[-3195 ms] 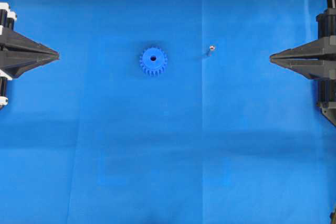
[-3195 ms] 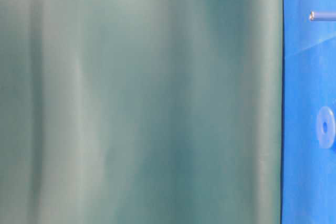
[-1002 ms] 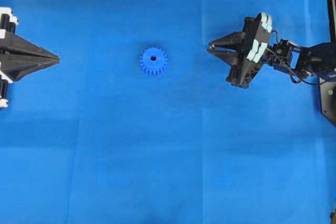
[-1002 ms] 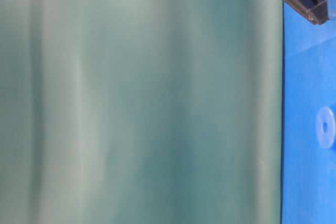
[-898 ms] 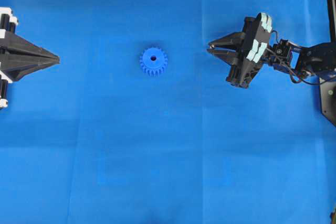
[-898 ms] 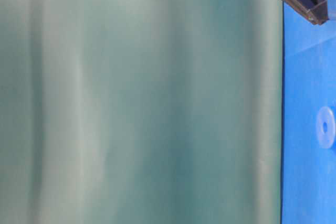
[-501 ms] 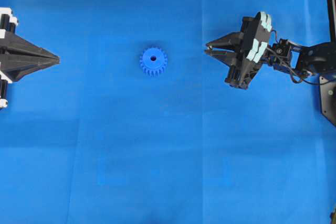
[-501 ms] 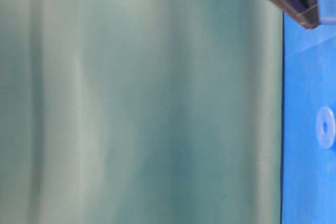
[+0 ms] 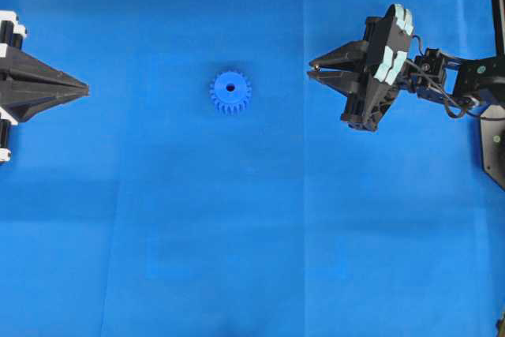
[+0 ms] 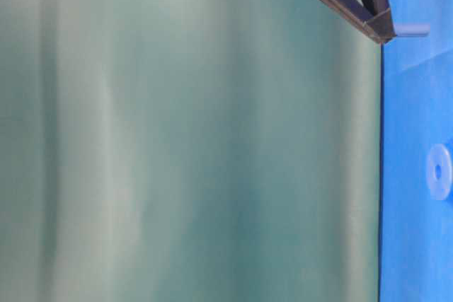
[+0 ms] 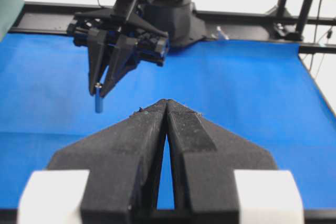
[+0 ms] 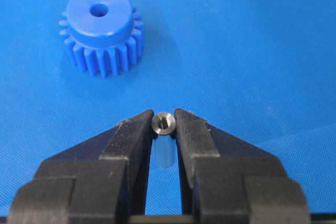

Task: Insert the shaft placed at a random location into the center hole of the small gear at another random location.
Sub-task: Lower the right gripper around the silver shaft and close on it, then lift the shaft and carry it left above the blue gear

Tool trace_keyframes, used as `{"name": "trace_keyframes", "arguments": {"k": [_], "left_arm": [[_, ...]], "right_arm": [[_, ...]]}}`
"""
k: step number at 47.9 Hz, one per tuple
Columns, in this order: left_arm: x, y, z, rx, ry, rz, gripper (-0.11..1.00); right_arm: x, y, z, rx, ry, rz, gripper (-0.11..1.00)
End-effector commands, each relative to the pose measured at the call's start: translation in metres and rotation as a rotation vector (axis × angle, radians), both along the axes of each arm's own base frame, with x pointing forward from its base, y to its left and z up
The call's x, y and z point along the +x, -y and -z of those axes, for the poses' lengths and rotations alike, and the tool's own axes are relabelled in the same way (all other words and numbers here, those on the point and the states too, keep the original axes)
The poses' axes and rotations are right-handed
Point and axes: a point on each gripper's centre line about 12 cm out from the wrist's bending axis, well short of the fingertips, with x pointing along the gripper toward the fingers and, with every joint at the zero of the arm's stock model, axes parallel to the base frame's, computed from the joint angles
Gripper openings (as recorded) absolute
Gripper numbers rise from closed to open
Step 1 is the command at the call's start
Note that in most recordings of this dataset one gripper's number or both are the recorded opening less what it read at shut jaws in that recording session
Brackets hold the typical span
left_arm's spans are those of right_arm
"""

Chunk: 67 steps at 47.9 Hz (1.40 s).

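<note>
A smooth blue sheet (image 9: 237,219) with faint straight fold lines is seen covering the whole work surface in the overhead view; in the table-level view a blurred grey-green curtain (image 10: 177,146) fills most of the frame, and in the left wrist view a black frame rail (image 11: 247,18) and a pale wall are seen along the top. The small bright blue plastic gear (image 9: 230,91) is laid flat left of centre in the overhead view, its round dark centre hole (image 9: 230,87) turned upward. The small silvery-grey metal shaft (image 12: 163,123) is held upright, clamped between the 2 black fingers of the right gripper (image 12: 163,129), clear of the sheet and well to the right of the gear at the upper right of the overhead view. At the left edge, the left gripper (image 9: 83,84) is seen closed on nothing, its fingertips meeting.
</note>
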Motion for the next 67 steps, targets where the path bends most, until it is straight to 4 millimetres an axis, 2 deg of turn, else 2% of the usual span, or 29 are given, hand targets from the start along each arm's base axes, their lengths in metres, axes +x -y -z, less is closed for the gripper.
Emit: {"name": "trace_keyframes", "arguments": {"k": [1, 10, 43, 51, 67], "left_arm": [[0.001, 0.0, -0.004, 0.0, 0.012, 0.002, 0.0], [0.001, 0.0, -0.004, 0.0, 0.012, 0.002, 0.0], [0.001, 0.0, -0.004, -0.006, 0.011, 0.002, 0.0], [0.001, 0.0, -0.004, -0.006, 0.009, 0.001, 0.0], [0.001, 0.0, -0.004, -0.006, 0.009, 0.002, 0.0]], "right_arm": [[0.005, 0.0, -0.011, -0.01, 0.037, -0.003, 0.03], [0.017, -0.001, -0.014, -0.011, 0.049, -0.013, 0.03], [0.111, -0.011, -0.032, -0.008, 0.094, -0.086, 0.03], [0.12, -0.011, -0.033, -0.011, 0.1, -0.088, 0.03], [0.122, -0.01, -0.024, -0.011, 0.08, -0.089, 0.03]]}}
